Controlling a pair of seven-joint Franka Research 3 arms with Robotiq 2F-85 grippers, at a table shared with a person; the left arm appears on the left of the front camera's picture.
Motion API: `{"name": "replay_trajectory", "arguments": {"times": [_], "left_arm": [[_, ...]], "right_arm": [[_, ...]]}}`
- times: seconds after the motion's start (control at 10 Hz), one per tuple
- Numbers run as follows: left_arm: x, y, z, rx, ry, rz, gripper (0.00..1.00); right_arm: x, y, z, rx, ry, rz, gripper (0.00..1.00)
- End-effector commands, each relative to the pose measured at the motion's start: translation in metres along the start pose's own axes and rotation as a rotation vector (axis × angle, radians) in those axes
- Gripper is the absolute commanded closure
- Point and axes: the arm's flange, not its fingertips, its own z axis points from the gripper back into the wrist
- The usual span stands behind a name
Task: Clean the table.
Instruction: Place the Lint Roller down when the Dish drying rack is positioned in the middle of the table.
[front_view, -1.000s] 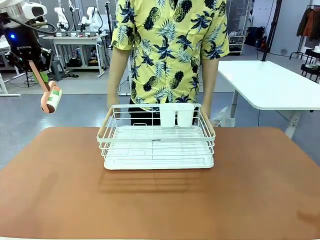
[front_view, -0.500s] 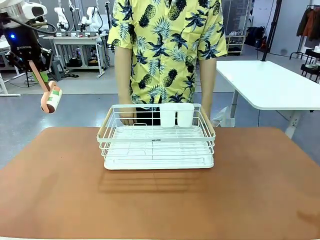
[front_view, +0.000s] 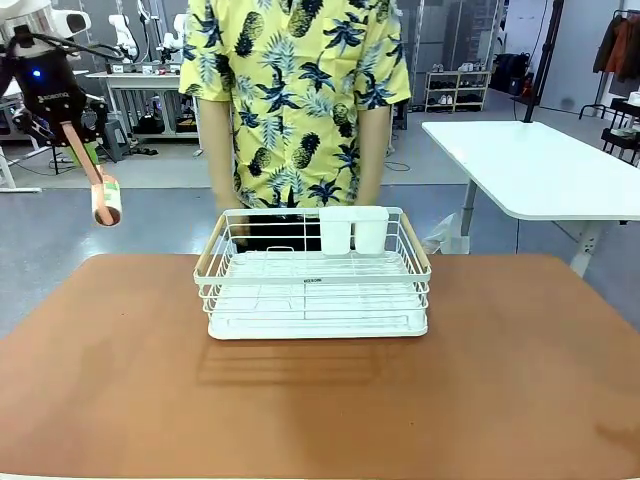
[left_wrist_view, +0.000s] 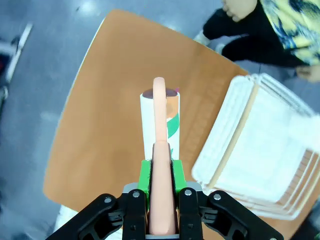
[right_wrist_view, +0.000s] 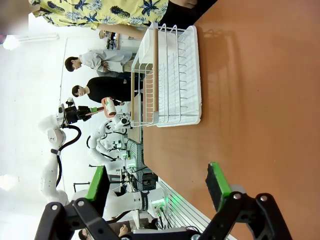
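My left gripper (front_view: 78, 148) hangs high above the far left corner of the reddish-brown table (front_view: 500, 380). It is shut on the pink handle of a lint roller (front_view: 105, 204), whose white and orange roll points down, clear of the tabletop. In the left wrist view the green pads (left_wrist_view: 145, 174) clamp the handle, and the lint roller (left_wrist_view: 159, 120) juts out over the table (left_wrist_view: 110, 115). My right gripper (right_wrist_view: 157, 184) is open with nothing between its fingers, above the table (right_wrist_view: 260, 100).
A white wire rack (front_view: 315, 290) with two white cups stands at the middle back of the table. A person in a yellow patterned shirt (front_view: 290, 90) stands right behind it. A smaller white table (front_view: 540, 165) stands at the back right.
The person has stepped toward the picture's left behind the rack. My left gripper has turned slightly, so the roller now faces the camera more end-on.
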Motion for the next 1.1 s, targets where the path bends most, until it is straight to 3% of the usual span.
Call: {"name": "replay_trajectory", "arguments": {"times": [0.0,0.1,0.3,0.6,0.9,1.0], "left_arm": [[-0.012,-0.015,-0.002,-0.077,0.005,0.448,0.79],[-0.017,-0.015,-0.009,-0.177,0.058,0.536,0.79],[-0.028,-0.013,-0.047,-0.308,-0.066,0.673,0.79],[-0.054,-0.002,-0.141,-0.313,-0.173,0.685,0.79],[-0.059,0.014,-0.189,-0.362,-0.141,0.764,0.79],[-0.059,0.018,-0.204,-0.316,-0.122,0.784,0.79]], "right_arm": [[-0.005,0.003,-0.003,-0.004,-0.013,0.003,0.00],[-0.005,0.003,-0.003,-0.004,-0.013,0.003,0.00],[-0.005,0.003,-0.003,-0.004,-0.013,0.003,0.00],[-0.005,0.003,-0.003,-0.004,-0.013,0.003,0.00],[-0.005,0.003,-0.003,-0.004,-0.013,0.003,0.00],[-0.005,0.003,-0.003,-0.004,-0.013,0.003,0.00]]}}
